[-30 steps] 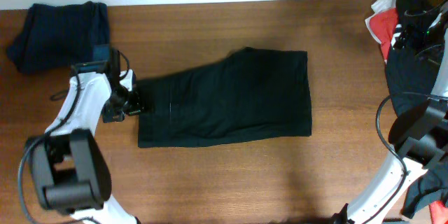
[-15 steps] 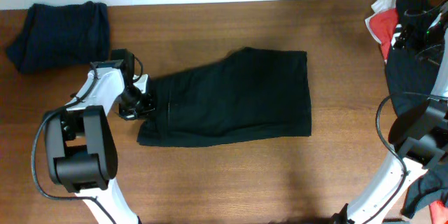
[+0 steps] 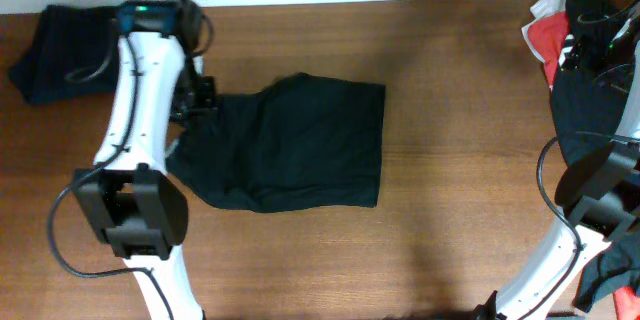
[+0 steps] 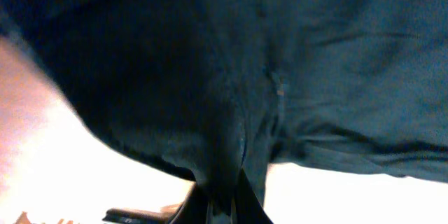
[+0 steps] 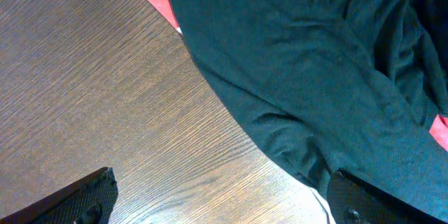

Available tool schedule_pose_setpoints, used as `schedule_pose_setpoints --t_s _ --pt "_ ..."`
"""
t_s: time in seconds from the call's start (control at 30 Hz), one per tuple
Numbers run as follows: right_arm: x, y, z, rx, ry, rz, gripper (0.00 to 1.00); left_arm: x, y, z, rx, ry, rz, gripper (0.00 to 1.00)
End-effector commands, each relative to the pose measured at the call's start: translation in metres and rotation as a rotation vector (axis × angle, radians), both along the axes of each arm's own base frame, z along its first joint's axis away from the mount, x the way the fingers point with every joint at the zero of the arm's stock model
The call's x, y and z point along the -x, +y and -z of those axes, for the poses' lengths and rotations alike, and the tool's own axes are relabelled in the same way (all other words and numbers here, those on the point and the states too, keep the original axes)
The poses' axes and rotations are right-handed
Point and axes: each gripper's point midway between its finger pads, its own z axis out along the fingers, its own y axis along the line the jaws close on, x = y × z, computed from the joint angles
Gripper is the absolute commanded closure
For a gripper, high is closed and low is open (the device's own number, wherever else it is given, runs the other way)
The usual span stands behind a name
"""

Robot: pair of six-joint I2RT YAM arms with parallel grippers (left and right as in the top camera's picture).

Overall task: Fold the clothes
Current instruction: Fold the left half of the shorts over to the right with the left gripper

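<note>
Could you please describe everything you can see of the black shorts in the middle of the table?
The shorts are plain black soft fabric, laid in a rough rectangle, mostly flat on the wooden table, a little left of centre. Their right edge is straight; the left end is bunched where the left hand pinches it.

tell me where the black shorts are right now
In the overhead view the black shorts lie left of the table's middle, their upper-left corner pinched in the left hand. A folded navy garment sits in the picture's top-left corner.
</note>
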Motion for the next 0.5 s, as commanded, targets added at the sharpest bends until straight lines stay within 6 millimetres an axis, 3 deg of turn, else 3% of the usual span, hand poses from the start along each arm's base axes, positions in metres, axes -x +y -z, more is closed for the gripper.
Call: schedule_pose_setpoints --t_s 0.0,0.07,0.2,0.3,0.37,0.47 --pt "-0.002 0.0 -0.012 0.021 -0.024 0.001 0.01 -0.002 -0.088 -0.006 0.174 -0.054 0.128 1.0" --pt "-0.002 0.0 -0.012 0.021 -0.024 0.002 0.01 0.003 -0.148 -0.006 0.209 -0.098 0.272 1.0" --pt "-0.002 0.0 -0.012 0.021 -0.024 0.002 0.01 0.004 -0.218 -0.004 0.26 -0.187 0.408 1.0" --pt "-0.002 0.0 -0.012 0.021 -0.024 0.002 0.01 0.009 -0.255 0.009 0.288 -0.205 0.483 1.0" --pt "-0.002 0.0 -0.012 0.021 -0.024 0.002 0.01 0.007 -0.268 0.019 0.292 -0.207 0.504 1.0" --pt "-0.002 0.0 -0.012 0.021 -0.024 0.002 0.01 0.012 -0.298 0.064 0.339 -0.136 0.534 1.0"
